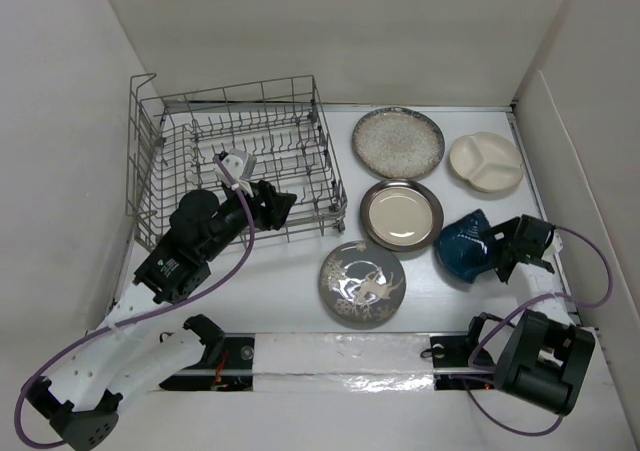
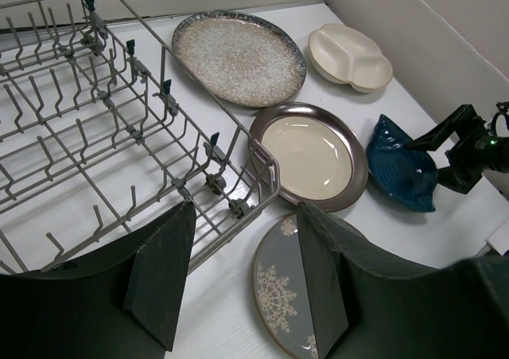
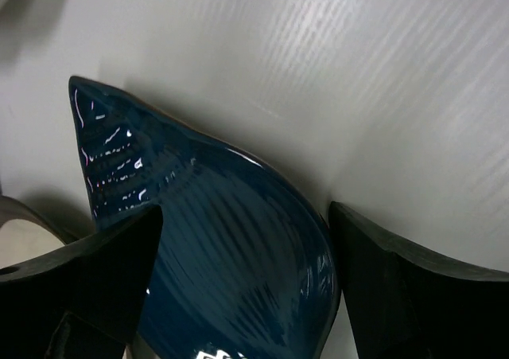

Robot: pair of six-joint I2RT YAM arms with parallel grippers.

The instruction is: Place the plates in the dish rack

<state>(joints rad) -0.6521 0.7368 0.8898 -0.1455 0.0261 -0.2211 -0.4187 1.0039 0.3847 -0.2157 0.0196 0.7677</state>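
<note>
Our right gripper (image 3: 242, 216) spread around the dark teal-blue plate (image 1: 468, 243), right of the dish rack (image 1: 145, 161), our left gripper (image 2: 245, 239) spread too.

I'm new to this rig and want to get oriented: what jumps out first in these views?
The empty grey dish rack stands at the back left, and the left gripper hovers open by its near right corner. On the right, the open right gripper straddles the dark teal-blue plate. The speckled plate, divided plate, brown-rimmed plate and bird-patterned plate lie flat nearby.
</note>
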